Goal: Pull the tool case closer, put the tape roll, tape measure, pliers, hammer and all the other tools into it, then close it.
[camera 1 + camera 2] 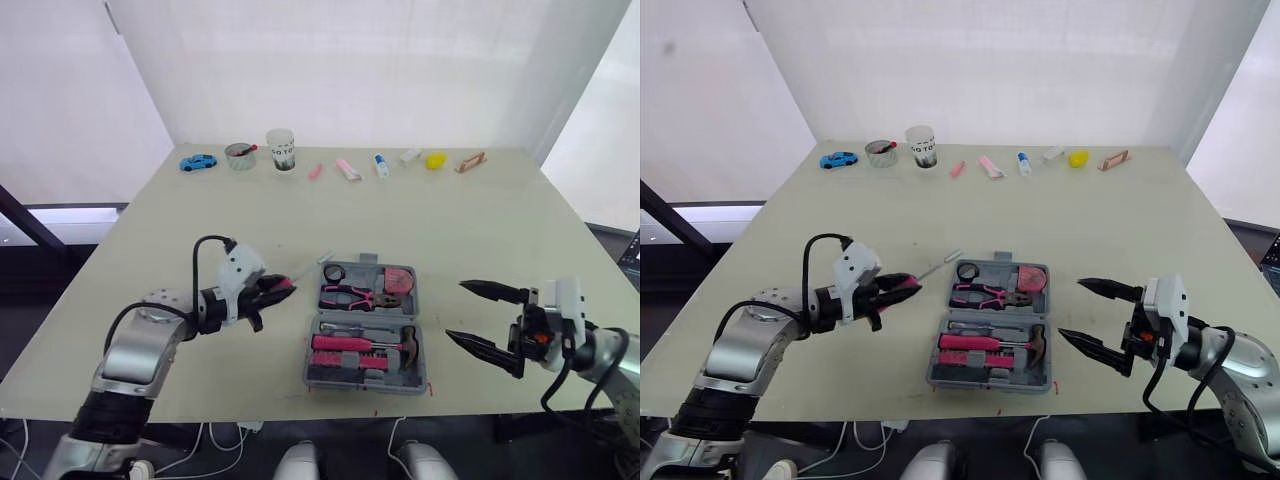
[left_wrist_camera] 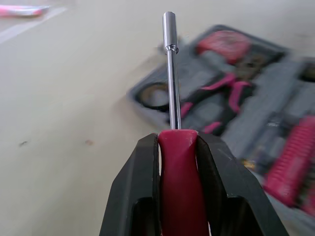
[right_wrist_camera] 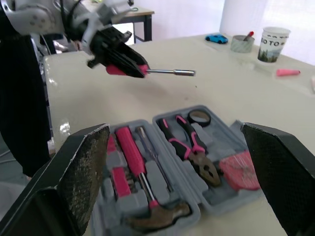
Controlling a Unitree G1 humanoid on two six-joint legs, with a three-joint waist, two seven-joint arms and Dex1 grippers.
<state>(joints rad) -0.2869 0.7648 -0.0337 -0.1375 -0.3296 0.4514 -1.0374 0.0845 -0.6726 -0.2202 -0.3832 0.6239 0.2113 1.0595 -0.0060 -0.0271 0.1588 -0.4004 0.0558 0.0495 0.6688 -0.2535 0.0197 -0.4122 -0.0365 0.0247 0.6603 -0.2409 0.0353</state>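
While aloft, screwdriver in left pincer

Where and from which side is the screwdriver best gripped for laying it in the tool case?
By the thick pink handle, from its butt end along its length, as the left gripper has it. The handle fills the gap between the fingers; the thin, smooth shaft of the screwdriver sticks out free, pointing toward the open tool case.
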